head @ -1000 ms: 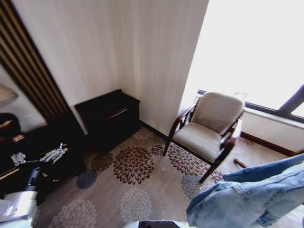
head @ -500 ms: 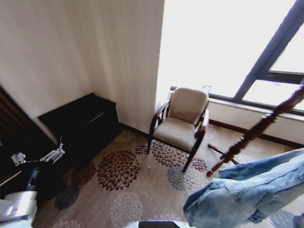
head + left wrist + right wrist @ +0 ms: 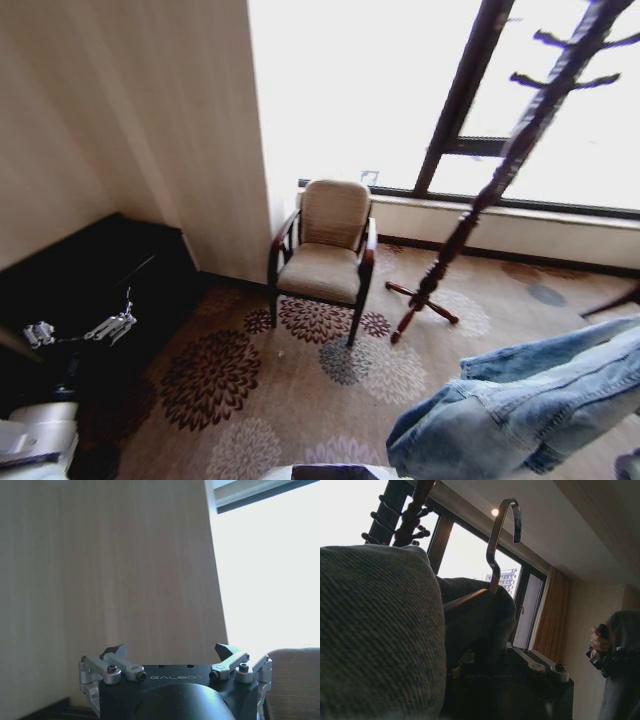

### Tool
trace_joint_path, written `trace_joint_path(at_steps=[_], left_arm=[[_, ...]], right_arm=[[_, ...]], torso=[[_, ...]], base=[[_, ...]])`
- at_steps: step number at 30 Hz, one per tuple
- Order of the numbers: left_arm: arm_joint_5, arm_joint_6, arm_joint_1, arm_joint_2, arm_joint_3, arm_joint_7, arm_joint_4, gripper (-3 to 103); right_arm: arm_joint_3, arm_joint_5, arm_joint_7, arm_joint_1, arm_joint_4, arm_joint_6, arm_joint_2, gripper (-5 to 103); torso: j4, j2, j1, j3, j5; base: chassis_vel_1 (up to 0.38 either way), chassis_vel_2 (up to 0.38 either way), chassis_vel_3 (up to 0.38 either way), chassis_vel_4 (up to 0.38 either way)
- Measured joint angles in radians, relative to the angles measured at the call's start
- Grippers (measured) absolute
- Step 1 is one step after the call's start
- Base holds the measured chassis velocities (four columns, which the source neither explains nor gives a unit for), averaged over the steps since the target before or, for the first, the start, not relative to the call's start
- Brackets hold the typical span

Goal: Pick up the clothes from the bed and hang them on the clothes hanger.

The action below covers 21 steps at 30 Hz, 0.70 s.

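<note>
The clothes, a light blue denim jacket [image 3: 520, 410], hang in the air at the lower right of the head view. In the right wrist view the jacket's cloth [image 3: 375, 630] drapes over the black clothes hanger, whose metal hook [image 3: 502, 527] sticks up just above my right gripper [image 3: 485, 665]. That gripper is shut on the clothes hanger, with its fingers mostly covered by cloth. My left gripper [image 3: 78, 330] is held out low on the left, open and holding nothing [image 3: 170, 650]. The bed is out of view.
A wooden coat stand [image 3: 470, 215] rises in front of the window on the right. A padded armchair [image 3: 325, 250] stands against the wall left of it. A dark cabinet [image 3: 90, 270] fills the left corner. Flowered carpet [image 3: 300, 390] lies open between them.
The camera has swung to the right: the armchair and cabinet slid left in the picture and the coat stand came fully into view. Jacket and both grippers keep their places in the picture.
</note>
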Motion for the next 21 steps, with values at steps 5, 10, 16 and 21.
trace_joint_path(at_steps=[5,10,16,21], left_arm=[[0.000,0.000,0.000,0.000,0.000,0.000,0.000,100],[0.000,0.000,0.000,0.000,0.000,0.000,0.000,100],[0.000,0.000,0.000,0.000,0.000,0.000,0.000,100],[0.000,0.000,0.000,0.000,0.000,0.000,0.000,100]], right_arm=[[-0.016,-0.023,-0.001,0.000,0.000,0.008,0.003,20],[-0.043,-0.041,-0.002,-0.003,0.000,0.009,0.020,20],[-0.065,-0.052,-0.001,-0.007,0.000,0.015,0.031,20],[-0.070,-0.055,-0.001,-0.007,0.000,0.019,0.034,20]], torso=[[-0.0004,0.000,0.000,0.000,-0.0004],[0.0001,0.000,0.000,0.000,-0.0002],[0.0000,0.000,0.000,0.000,-0.0003],[0.0001,0.000,0.000,0.000,-0.0003]], base=[[-0.110,-0.116,-0.113,-0.121],[-0.045,-0.041,-0.043,-0.043],[0.000,0.000,0.000,0.000],[0.000,0.000,0.000,0.000]])
